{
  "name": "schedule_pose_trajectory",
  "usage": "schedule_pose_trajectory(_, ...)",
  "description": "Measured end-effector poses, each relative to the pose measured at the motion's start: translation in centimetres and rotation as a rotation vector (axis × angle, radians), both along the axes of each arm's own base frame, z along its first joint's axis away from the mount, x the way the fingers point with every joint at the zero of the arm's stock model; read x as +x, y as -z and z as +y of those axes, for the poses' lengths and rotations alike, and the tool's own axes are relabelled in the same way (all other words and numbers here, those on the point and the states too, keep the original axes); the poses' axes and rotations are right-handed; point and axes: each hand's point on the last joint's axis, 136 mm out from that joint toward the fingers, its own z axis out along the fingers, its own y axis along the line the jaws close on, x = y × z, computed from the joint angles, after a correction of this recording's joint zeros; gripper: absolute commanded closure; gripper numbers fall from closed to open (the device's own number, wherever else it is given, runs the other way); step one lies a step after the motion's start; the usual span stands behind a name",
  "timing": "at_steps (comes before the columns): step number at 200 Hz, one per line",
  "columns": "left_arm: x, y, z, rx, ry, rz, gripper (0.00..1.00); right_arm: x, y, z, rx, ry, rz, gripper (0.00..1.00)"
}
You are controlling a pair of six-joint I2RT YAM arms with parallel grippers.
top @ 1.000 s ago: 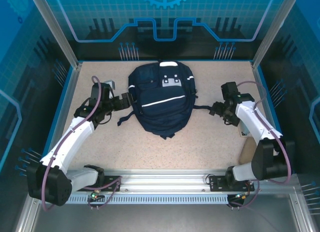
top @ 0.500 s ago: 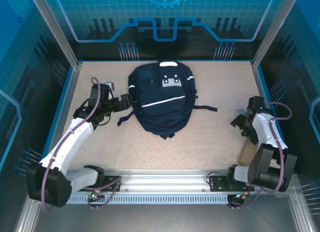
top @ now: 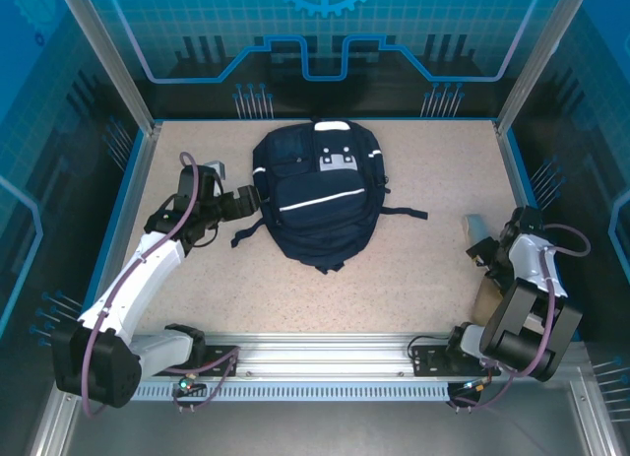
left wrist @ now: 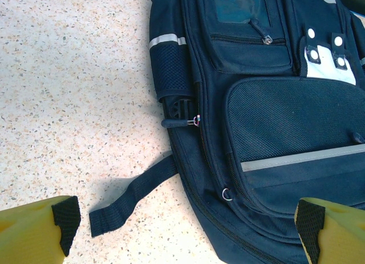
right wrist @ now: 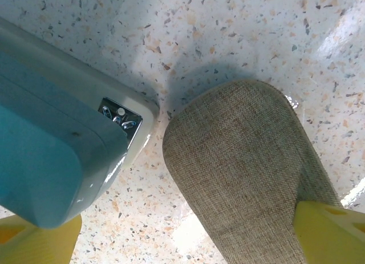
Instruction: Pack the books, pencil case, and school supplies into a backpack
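**Backpack closed, supplies far right**

The backpack point(top: 317, 195) lies flat, upper centre, zips seemingly closed (nothing goes in yet). The left gripper point(top: 244, 200) hovers spread wide at its left flank, probably to work them. Far right, the right gripper point(right wrist: 185, 236), fingers apart, points down over a beige pouch point(right wrist: 251, 173) beside a teal case point(right wrist: 57, 150).

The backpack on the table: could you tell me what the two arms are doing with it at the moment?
The backpack lies flat, front up, in the middle of the table. The left gripper is open and hovers by its left side, above a loose strap, gripping nothing. The right gripper, also open, is at the table's right edge, above a teal-and-cream case and a tan fabric pouch lying side by side. Neither is held.
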Motion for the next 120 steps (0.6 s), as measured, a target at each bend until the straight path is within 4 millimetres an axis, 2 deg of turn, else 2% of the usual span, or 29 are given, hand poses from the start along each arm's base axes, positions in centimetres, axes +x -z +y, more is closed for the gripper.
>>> schedule_pose_trajectory(42,-0.2,0.4,0.0,0.001,0.000,0.008,0.01,0.2,0.2,0.2,0.014,-0.021,-0.003,0.04)
schedule_pose_trajectory(71,-0.2,0.4,0.0,0.001,0.000,0.008,0.01,1.2,0.0,1.1,0.024,-0.061,-0.037,0.04)
schedule_pose_trajectory(91,-0.2,0.5,0.0,0.001,0.000,0.010,0.01,2.8,-0.3,3.0,0.040,-0.116,-0.088,0.05)
schedule_pose_trajectory(120,-0.2,0.5,0.0,0.002,0.000,0.010,0.01,5.9,-0.7,7.5,0.089,-0.217,-0.187,0.05)
